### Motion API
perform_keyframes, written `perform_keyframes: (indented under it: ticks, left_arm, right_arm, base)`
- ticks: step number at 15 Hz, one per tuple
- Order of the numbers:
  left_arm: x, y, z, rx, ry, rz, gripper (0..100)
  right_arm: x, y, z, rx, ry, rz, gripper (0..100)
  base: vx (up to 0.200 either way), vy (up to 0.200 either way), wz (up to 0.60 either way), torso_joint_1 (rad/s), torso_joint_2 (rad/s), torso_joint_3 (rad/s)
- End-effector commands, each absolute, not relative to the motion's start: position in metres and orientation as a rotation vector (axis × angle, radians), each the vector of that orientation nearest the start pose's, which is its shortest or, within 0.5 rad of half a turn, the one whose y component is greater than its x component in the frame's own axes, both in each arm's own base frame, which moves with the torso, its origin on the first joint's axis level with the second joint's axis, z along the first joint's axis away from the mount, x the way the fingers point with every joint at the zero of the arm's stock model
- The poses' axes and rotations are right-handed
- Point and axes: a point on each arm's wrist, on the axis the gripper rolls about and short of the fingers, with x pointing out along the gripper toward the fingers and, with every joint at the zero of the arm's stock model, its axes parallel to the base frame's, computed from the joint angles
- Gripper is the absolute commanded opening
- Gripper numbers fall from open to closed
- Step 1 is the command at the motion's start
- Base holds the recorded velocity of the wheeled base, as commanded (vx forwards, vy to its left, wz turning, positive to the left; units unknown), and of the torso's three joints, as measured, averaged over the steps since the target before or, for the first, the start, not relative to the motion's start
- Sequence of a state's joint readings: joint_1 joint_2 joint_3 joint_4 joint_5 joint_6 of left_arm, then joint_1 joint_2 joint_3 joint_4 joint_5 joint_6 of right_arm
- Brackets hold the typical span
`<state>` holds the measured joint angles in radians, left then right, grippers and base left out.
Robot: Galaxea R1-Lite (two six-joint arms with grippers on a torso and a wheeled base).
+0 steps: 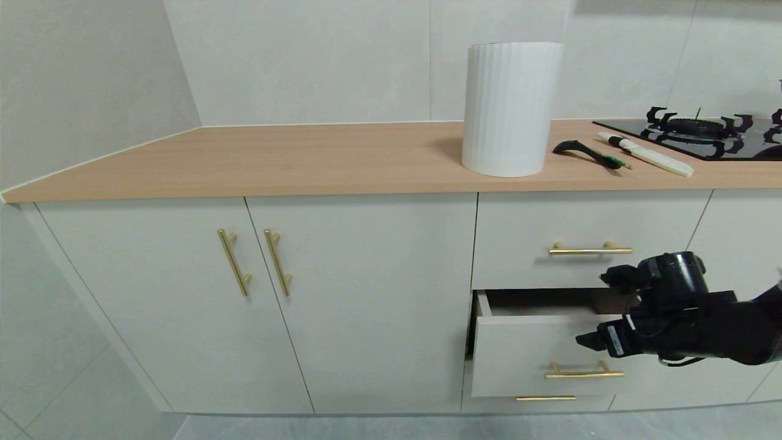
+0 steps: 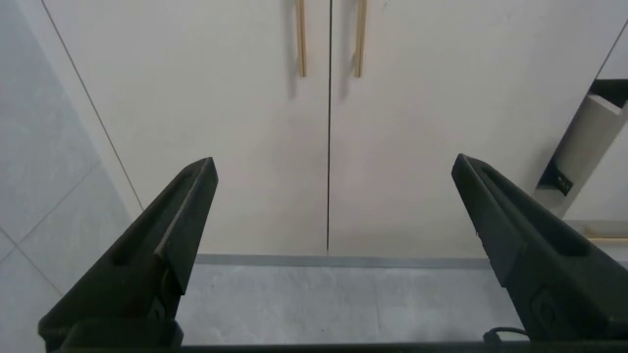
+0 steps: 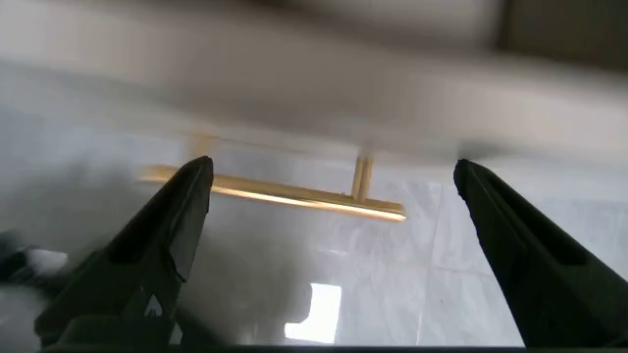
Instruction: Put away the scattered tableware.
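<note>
Two utensils lie on the wooden counter (image 1: 305,159) near the hob: a black scoop with a green tip (image 1: 588,153) and a cream utensil with a dark green band (image 1: 652,157). A tall white ribbed holder (image 1: 510,107) stands just left of them. Below, the middle drawer (image 1: 525,348) is pulled partly out. My right gripper (image 1: 592,309) hangs open in front of that drawer, above its gold handle (image 1: 583,371). The right wrist view has the open right gripper (image 3: 334,169) over the gold handle (image 3: 285,194). My left gripper (image 2: 334,169) is open, low, facing the cabinet doors.
A black gas hob (image 1: 702,131) occupies the counter's right end. Double cabinet doors (image 1: 256,305) with gold handles (image 1: 235,263) fill the left, also seen as cabinet doors (image 2: 329,127) from the left wrist. A closed top drawer (image 1: 586,238) sits above the pulled-out one. Grey tiled floor lies below.
</note>
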<state>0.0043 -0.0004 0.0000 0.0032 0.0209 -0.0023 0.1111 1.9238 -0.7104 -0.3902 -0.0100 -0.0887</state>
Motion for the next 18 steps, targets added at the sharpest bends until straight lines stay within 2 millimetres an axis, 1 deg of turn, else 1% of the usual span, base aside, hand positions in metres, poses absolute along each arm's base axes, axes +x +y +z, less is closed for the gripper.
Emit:
perform_keyframes:
  ticks: [1,2,3,4,8,10,15,18]
  left_arm:
    - [-0.023,0.0,0.075,-0.003,0.003,0.026,100]
    - [-0.023,0.0,0.075,-0.003,0.003,0.026,100]
    - [-0.023,0.0,0.075,-0.003,0.003,0.026,100]
    - [-0.023,0.0,0.075,-0.003,0.003,0.026,100]
    - [-0.023,0.0,0.075,-0.003,0.003,0.026,100]
    - [-0.023,0.0,0.075,-0.003,0.003,0.026,100]
    - [-0.023,0.0,0.075,-0.002,0.003,0.026,100]
    - [-0.023,0.0,0.075,-0.003,0.003,0.026,100]
  right_arm:
    - [0.28,0.049,0.127,-0.098,0.667,0.186,100]
    - [0.281,0.052,0.124,-0.087,0.674,0.191,100]
    - [0.289,0.058,0.112,-0.074,0.687,0.187,100]
    - [0.294,0.06,0.105,-0.076,0.683,0.182,100]
    - [0.32,0.062,0.07,-0.049,0.669,0.073,100]
    - [0.327,0.063,0.056,-0.055,0.672,0.048,100]
    - [0.322,0.062,0.055,-0.069,0.72,0.05,100]
    - [0.317,0.061,0.062,-0.07,0.735,0.057,100]
  base:
    - [0.0,0.0,0.0,0.0,0.0,0.0]
    - [0.0,0.0,0.0,0.0,0.0,0.0]
    - [0.0,0.0,0.0,0.0,0.0,0.0]
    - [0.0,0.0,0.0,0.0,0.0,0.0]
    - [0.0,0.0,0.0,0.0,0.0,0.0]
    - [0.0,0.0,0.0,0.0,0.0,0.0]
    - [0.0,0.0,0.0,0.0,0.0,0.0]
    - [0.0,0.0,0.0,0.0,0.0,0.0]
